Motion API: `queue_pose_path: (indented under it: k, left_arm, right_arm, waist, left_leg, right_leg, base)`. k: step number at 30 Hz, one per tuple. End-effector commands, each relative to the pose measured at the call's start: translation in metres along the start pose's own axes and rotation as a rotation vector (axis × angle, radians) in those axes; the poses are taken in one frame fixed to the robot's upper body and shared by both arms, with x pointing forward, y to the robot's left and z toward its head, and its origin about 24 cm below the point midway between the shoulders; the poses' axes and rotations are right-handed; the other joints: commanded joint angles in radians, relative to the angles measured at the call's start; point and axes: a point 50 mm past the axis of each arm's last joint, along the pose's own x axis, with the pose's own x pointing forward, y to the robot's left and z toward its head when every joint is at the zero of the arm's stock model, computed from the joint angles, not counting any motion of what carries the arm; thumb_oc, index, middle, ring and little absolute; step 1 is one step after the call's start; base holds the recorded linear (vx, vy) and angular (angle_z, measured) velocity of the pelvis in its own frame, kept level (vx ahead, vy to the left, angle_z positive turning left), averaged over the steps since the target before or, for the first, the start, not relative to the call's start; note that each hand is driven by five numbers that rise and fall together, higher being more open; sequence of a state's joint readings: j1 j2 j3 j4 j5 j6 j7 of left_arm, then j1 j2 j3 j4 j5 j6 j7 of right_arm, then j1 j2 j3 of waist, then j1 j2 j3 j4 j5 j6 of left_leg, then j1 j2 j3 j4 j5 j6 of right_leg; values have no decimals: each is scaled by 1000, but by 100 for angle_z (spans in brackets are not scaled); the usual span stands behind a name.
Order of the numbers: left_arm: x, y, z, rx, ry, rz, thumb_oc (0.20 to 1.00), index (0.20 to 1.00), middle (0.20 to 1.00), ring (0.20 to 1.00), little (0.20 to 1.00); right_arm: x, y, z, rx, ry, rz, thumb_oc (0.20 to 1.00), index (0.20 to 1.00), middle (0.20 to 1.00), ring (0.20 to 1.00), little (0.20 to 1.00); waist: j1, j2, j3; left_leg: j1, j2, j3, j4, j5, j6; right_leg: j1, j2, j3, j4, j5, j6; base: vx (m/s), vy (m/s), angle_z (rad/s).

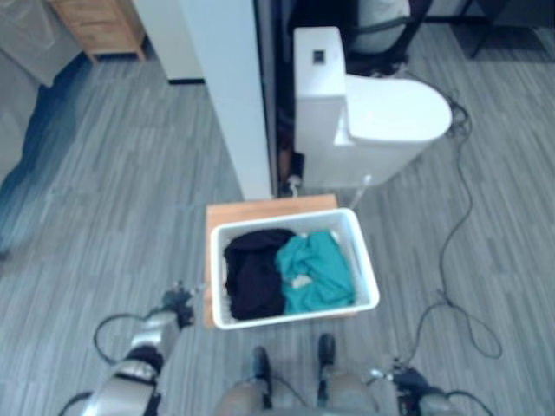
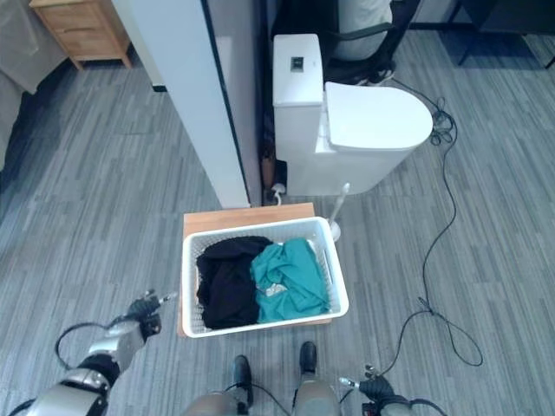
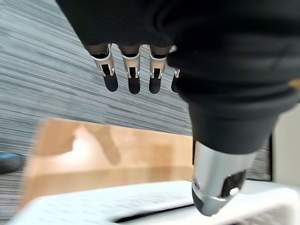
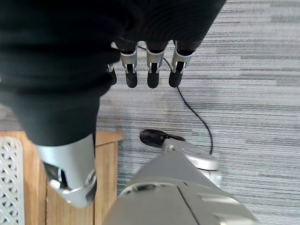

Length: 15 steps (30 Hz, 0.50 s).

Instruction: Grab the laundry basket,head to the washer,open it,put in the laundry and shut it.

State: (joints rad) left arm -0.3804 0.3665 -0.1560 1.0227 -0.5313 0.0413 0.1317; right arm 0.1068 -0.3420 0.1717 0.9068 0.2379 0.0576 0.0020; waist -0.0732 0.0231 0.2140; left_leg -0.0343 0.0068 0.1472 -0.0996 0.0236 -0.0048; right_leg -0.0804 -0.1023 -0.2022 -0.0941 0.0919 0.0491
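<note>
Left hand (image 2: 143, 314) hung at lower left of frame, fingers straight and relaxed, holding nothing, just beside the stand's left edge and apart from the basket. In the left wrist view its fingers (image 3: 132, 75) pointed down over grey floor, with the stand and the basket rim just past them.

Basket (image 2: 186, 286) sat centre frame on a low wooden stand (image 2: 247, 216), untouched. White plastic with lattice walls, it looked stiff and light, the load being only a few garments. Black cloth (image 2: 224, 282) lay in its left half, teal cloth (image 2: 290, 282) in the right; both soft, limp, loose, so they could spill if it tipped. Best hold was probably the short rims on left and right, one hand each, kept level. Smooth plastic rim could slip in the hard fingers.

Right hand (image 2: 371, 386) was at lower right of frame, about level with the stand's top, fingers (image 4: 150, 70) relaxed and straight, empty, well apart from the basket.

Floor (image 2: 486, 260) was grey plank-look, flat. A white appliance (image 2: 347, 130) stood at upper centre to the right of a white partition (image 2: 186, 95), a wooden cabinet (image 2: 82, 30) at upper left, and a cable (image 2: 438, 251) trailed down the right.
</note>
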Motion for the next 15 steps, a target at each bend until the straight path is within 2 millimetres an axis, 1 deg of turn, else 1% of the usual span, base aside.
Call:
queue_pose_path:
  k: [1,7,8,12,15]
  left_arm:
    - [6,-16,30,35,-85,-9,1000,1000,1000,1000,1000]
    - [5,-30,33,41,-100,-40,1000,1000,1000,1000,1000]
    - [5,-30,34,40,-100,-40,1000,1000,1000,1000,1000]
    - [6,-41,37,56,-104,-68,1000,1000,1000,1000,1000]
    - [6,-43,37,66,-102,-72,1000,1000,1000,1000,1000]
  right_arm:
    - [-2,-18,-5,11,15,-39,1000,1000,1000,1000,1000]
    - [2,-17,-4,17,38,-46,1000,1000,1000,1000,1000]
    - [2,-17,-4,17,38,-46,1000,1000,1000,1000,1000]
    - [4,-21,-7,29,76,-72,1000,1000,1000,1000,1000]
    - [4,-22,-6,27,77,-74,1000,1000,1000,1000,1000]
  waist:
    - [-4,34,18]
    - [0,23,41]
    - [0,23,41]
    - [0,9,49]
    - [0,7,50]
  left_leg:
    - [-32,53,16,13,9,-34]
    - [-72,51,20,25,17,-32]
    - [-73,51,21,25,17,-32]
    - [-105,47,32,41,18,-27]
    - [-108,47,34,44,18,-27]
  right_leg:
    - [21,-10,-14,51,-95,51]
    - [-31,-12,-5,73,-86,48]
    - [-32,-12,-4,74,-86,48]
    - [-75,-13,12,97,-81,42]
    - [-77,-13,14,99,-81,40]
  base:
    - [-97,6,-4]
    - [-74,2,0]
    - [-68,3,-1]
    - [-49,1,-5]
    - [-15,1,-8]
